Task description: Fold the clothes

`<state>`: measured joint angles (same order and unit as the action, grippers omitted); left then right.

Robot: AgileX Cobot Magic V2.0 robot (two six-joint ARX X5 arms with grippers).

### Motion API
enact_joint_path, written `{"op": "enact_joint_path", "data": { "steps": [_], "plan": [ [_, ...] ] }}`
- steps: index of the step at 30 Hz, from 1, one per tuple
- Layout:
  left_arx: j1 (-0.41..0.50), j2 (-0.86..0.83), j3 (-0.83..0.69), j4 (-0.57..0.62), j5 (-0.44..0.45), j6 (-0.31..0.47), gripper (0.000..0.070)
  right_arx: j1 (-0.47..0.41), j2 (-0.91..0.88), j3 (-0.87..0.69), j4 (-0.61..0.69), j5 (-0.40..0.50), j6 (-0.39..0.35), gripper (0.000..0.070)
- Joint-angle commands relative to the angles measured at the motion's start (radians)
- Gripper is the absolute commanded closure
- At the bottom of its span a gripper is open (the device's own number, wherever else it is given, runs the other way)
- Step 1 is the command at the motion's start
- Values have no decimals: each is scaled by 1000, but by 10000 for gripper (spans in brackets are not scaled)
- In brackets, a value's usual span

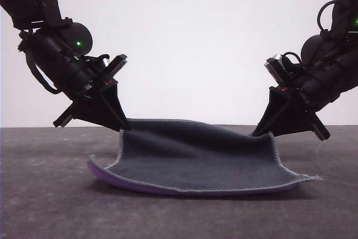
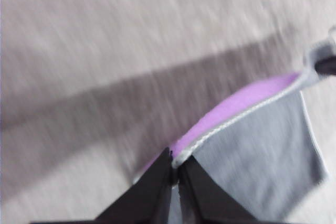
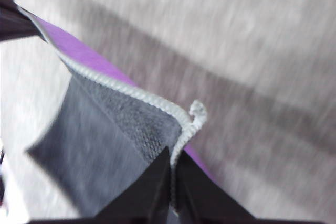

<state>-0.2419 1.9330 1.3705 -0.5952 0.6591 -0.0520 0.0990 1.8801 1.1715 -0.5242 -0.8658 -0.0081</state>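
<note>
Fold half made: left gripper (image 1: 124,127) and right gripper (image 1: 263,132) each pinch a lifted cloth (image 1: 196,158) corner; laying down remains.

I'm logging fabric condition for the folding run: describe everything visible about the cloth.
The small square soft cloth, dark grey on top, bright purple underneath, has light grey stitched edging. Its two far corners are lifted, pinched in the shut jaws of the left gripper and right gripper; its near edge lies on the dark grey table.
</note>
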Motion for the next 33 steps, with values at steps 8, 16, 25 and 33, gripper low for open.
{"op": "enact_joint_path", "data": {
  "steps": [8,16,25,33],
  "plan": [
    [-21,-1,18,-163,45,90,696,3,20,22,-166,-80,-114,700],
    [-34,-1,18,-256,56,119,695,3,20,22,-275,-88,-157,671],
    [-35,-1,18,-347,63,118,659,4,20,22,-350,-88,-177,618],
    [-40,-1,18,-403,109,119,659,4,20,22,-395,-88,-187,613]
  ]
}}
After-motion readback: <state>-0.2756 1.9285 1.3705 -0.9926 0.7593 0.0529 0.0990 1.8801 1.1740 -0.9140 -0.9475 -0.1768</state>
